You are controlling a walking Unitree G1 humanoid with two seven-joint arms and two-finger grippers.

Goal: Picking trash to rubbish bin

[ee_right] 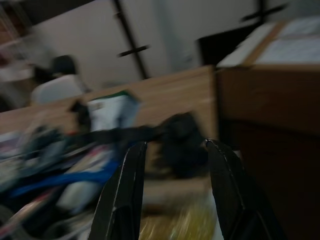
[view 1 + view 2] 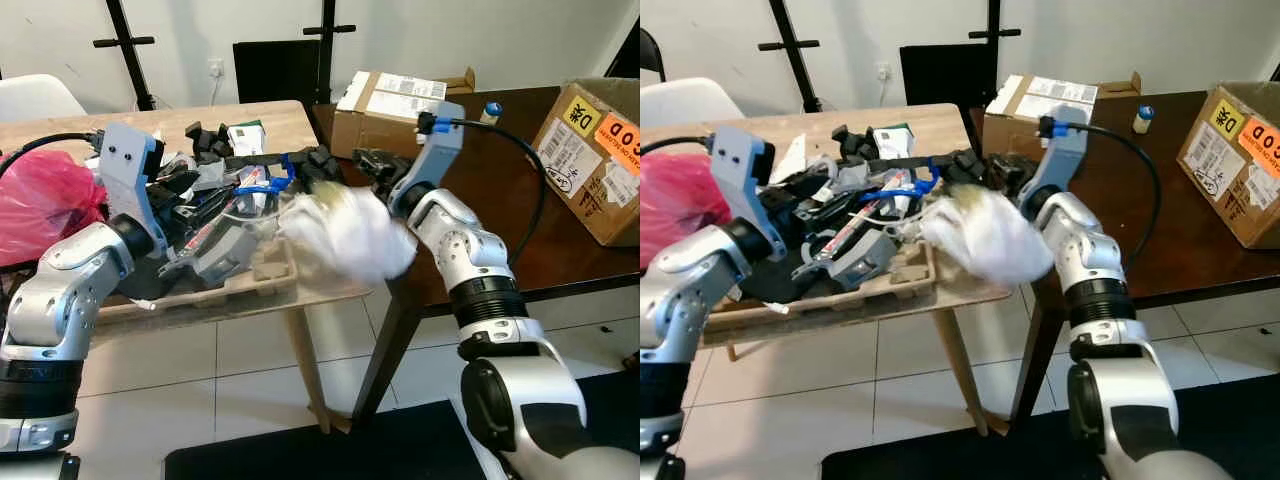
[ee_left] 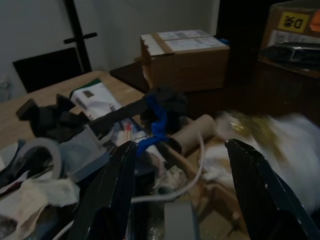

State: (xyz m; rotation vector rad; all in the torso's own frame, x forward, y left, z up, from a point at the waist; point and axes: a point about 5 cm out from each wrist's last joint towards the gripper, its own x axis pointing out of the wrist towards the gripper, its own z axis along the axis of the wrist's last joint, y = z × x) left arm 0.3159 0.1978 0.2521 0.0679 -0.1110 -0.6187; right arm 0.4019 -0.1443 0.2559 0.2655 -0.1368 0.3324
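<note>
White crumpled bag (image 2: 345, 232) motion-blurred; right end effector (image 2: 370, 165) partly behind it

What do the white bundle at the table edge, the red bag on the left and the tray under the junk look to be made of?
White bundle: probably thin plastic film or tissue; crumpled and soft-looking, but blurred, so uncertain.
Red bag: thin glossy plastic, to judge by its shiny wrinkles.
Tray: moulded paper pulp, matte beige with formed ridges.

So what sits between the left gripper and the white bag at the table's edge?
A heap of trash: a blue clip, a cardboard tube and a white cable lie between the left gripper and the white bag. The left wrist view shows it best.
</note>
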